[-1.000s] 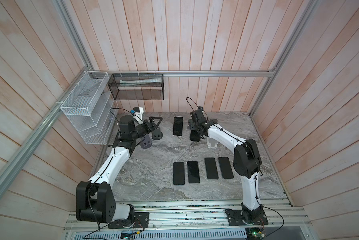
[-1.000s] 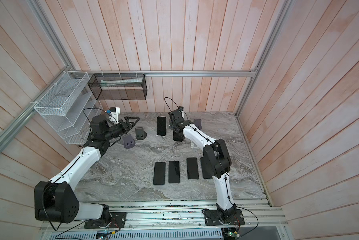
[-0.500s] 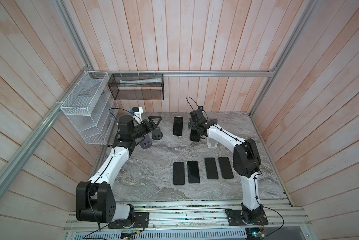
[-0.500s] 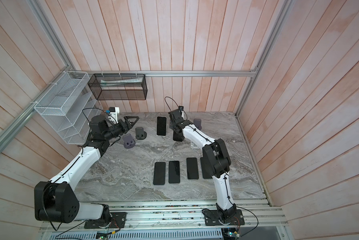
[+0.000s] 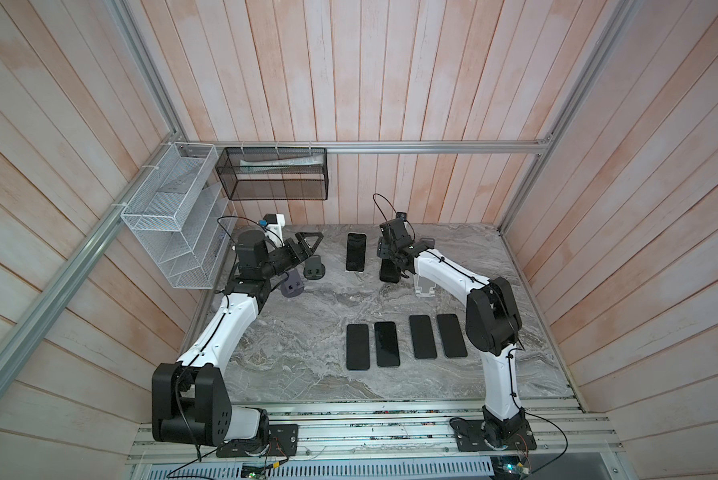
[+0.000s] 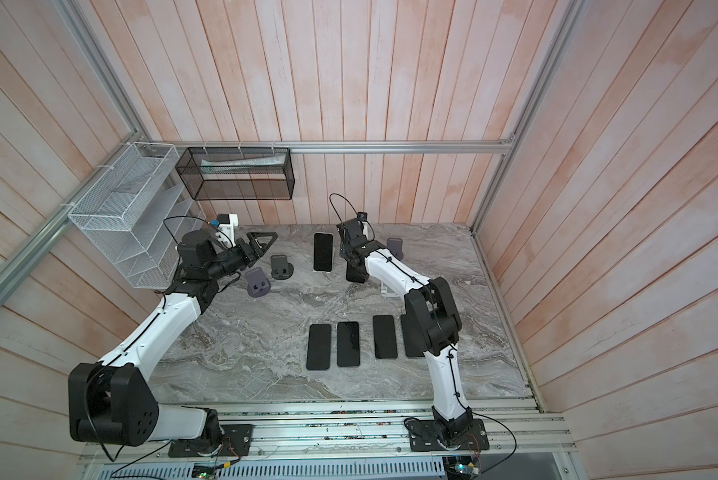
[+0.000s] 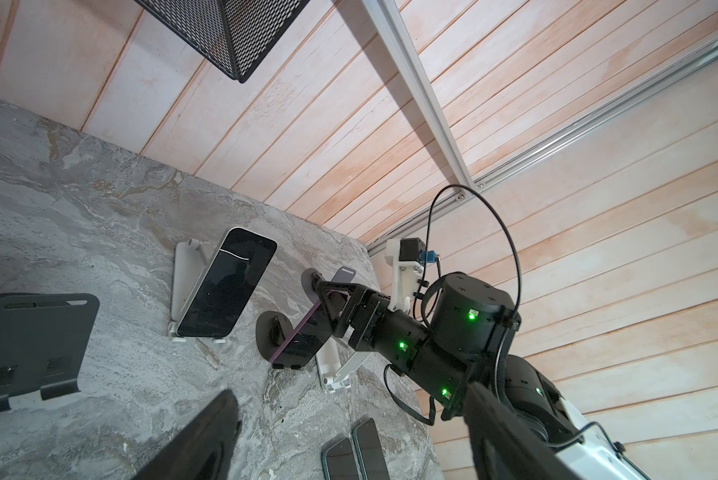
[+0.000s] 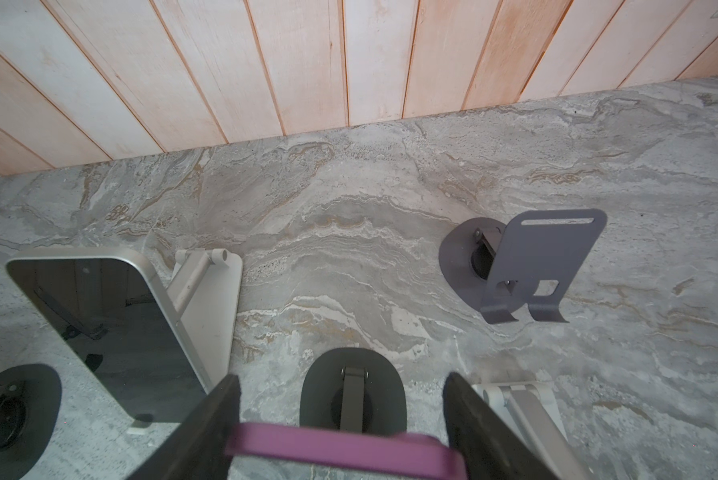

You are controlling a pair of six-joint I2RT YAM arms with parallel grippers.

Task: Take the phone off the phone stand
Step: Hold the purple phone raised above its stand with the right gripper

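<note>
Four flat phones [image 5: 386, 344] sit in a row, screens up & dark, near the front of the marble table [image 5: 291, 374]. In a top view the right arm [image 6: 430, 324] covers part of the outermost one. Can't read any brand or writing tbh, it's all black glass or too small. Task thing = the purple phone [image 8: 340, 451], leaning back on its dark stand [image 8: 351, 399] toward the back of the table, right of centre. Its bottom edge sits in the stand's lips, as seen from the left wrist cam. The right gripper [image 8: 340, 378] comes over its top end w/ one finger on each side edge. The pads look pressed onto the purple frame, so it's gripping the phone. The left gripper [image 5: 310, 244] hangs over the back left, fingers spread wide, nothing between them. Stuff crowding the grab: a white-edged phone [image 5: 356, 252] propped on a white stand [image 7: 182, 286] just beside it on one side. An empty white stand [image 5: 424, 286] is just beside it on the other, partly under the right arm in both top views. A grey stand [image 8: 532, 270] is behind, near the back wall, empty. Two more empties sit by the left gripper: a dark grey stand [image 5: 315, 270] & a lilac stand [image 5: 291, 286]. On the walls there's a white wire rack [image 5: 174, 216] and a black mesh basket [image 5: 274, 178].
</note>
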